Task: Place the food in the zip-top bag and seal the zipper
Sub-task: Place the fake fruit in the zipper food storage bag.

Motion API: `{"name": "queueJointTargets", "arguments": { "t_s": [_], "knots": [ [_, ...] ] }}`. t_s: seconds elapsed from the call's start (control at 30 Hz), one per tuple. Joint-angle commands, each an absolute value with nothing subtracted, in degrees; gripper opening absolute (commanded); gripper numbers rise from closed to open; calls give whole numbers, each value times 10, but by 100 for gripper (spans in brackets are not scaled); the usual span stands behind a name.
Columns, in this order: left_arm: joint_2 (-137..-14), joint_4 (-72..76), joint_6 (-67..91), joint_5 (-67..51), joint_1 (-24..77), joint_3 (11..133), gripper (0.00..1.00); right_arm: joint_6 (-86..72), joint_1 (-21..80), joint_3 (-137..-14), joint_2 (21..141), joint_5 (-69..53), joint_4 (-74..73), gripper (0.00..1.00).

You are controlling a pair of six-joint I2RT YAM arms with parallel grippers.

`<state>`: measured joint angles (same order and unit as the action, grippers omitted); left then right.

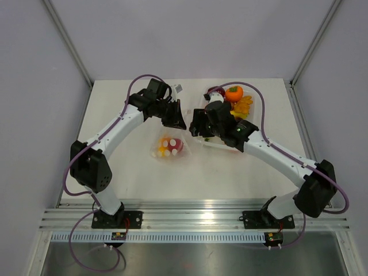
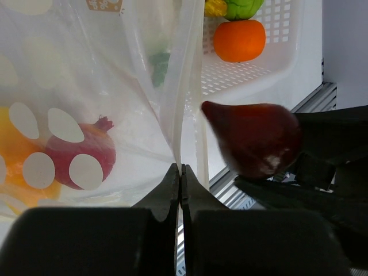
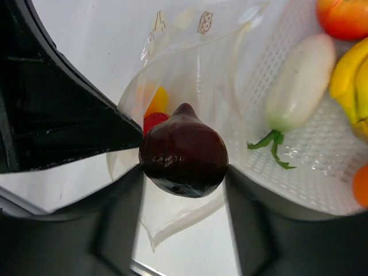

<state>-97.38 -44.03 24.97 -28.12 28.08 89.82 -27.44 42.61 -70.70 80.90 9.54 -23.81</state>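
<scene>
The white tabletop (image 1: pixel 126 167) carries a white tray (image 2: pixel 276 69) on the right, holding bananas (image 3: pixel 351 75), a pale radish (image 3: pixel 302 80) and an orange (image 2: pixel 238 40). Just left of the tray lies the zip-top bag (image 1: pixel 168 148), with a red piece (image 2: pixel 77 155) and a yellow piece (image 3: pixel 156 100) inside. The left fingers (image 2: pixel 167 190) are closed, pinching the bag's edge. The right fingers (image 3: pixel 118 218) grip a dark purple piece (image 3: pixel 183 150) just beside that pinched edge, with the tray's wall close behind.

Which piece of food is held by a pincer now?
The dark purple fruit, clamped in the right pincer; the rest lie loose in the bag or the white tray.
</scene>
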Motion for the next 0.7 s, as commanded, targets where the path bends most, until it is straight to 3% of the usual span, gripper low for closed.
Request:
{"name": "queueJointTargets", "arguments": {
  "t_s": [0.0, 0.1, 0.2, 0.3, 0.33, 0.5, 0.6, 0.67],
  "knots": [
    [-959, -421, 252, -299, 282, 902, 0, -286, 439, -749, 850, 91, -233, 76],
    [-952, -418, 254, -308, 282, 901, 0, -286, 439, -764, 867, 82, -231, 88],
    [-948, -417, 257, -316, 282, 901, 0, -277, 439, -769, 864, 96, -229, 89],
    [-948, -419, 257, -311, 281, 902, 0, -272, 438, -766, 845, 169, -239, 83],
    [-947, -419, 256, -312, 280, 903, 0, -271, 432, -762, 839, 205, -243, 77],
    [-944, -420, 255, -304, 278, 897, 0, -282, 346, -726, 805, 222, -245, 60],
    [-940, -421, 255, -300, 278, 896, 0, -292, 271, -720, 816, 203, -250, 59],
    [-940, -421, 254, -297, 278, 895, 0, -291, 228, -725, 835, 193, -245, 65]
  ]
}}
